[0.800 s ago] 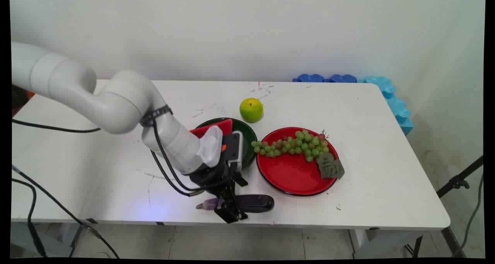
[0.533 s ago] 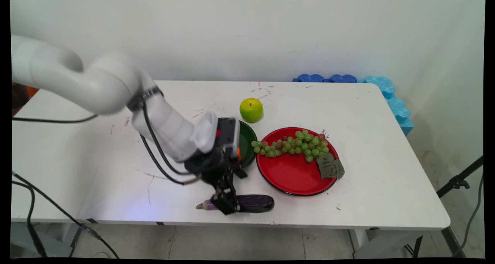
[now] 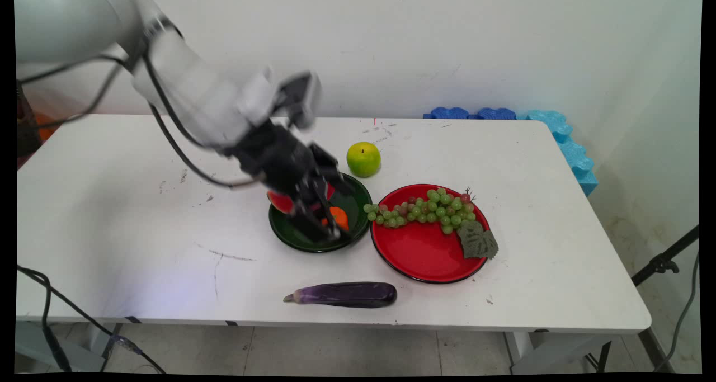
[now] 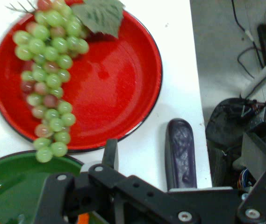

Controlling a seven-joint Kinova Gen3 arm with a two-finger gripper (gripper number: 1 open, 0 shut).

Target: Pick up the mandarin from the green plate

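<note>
The gripper (image 3: pixel 324 225) is hanging over the green plate (image 3: pixel 291 234), and its black linkage is covering much of what is lying there. A red slice (image 3: pixel 279 202) is showing at the linkage's left and an orange piece (image 3: pixel 339 216) is peeking out just beside the fingertips. Just beyond the plate, on the far side from the arm, a red plate (image 3: pixel 425 256) is carrying a bunch of grapes (image 3: pixel 425 210) with a leaf (image 3: pixel 476 242); the bunch's tail is hanging over the rim toward the green plate. An apple (image 3: pixel 363 159) is sitting near the gripper's wrist side, toward the wall. An eggplant (image 3: pixel 347 294) is lying apart from the jaws, near the table's (image 3: pixel 112 231) front edge, untouched.

The arm is reaching in from the upper left, with the hand tilting down and to the right, cables trailing beneath it.

Nothing is visibly gripped, and the jaws are standing fully open. In the hand view the eggplant (image 4: pixel 180 154) is cut off by the linkage, and only part of the green plate is showing.
</note>
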